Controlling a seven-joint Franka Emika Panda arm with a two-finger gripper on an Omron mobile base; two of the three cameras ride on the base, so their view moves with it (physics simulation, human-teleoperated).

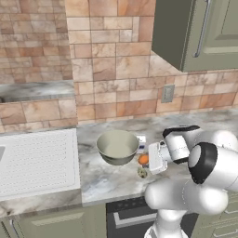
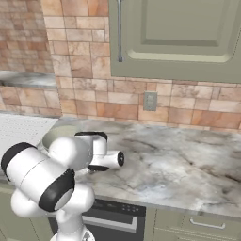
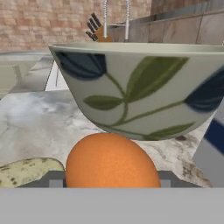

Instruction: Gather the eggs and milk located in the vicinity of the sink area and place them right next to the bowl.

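The orange egg (image 3: 112,161) sits between the end effector (image 3: 109,183) tips, not grasped, just near of the bowl (image 3: 144,87)

The bowl (image 3: 140,87) is pale grey-green, painted with green leaves and dark blue blooms. One egg (image 3: 111,162) is bright orange, the other (image 3: 26,171) speckled olive. The bench (image 1: 107,179) is grey marble.
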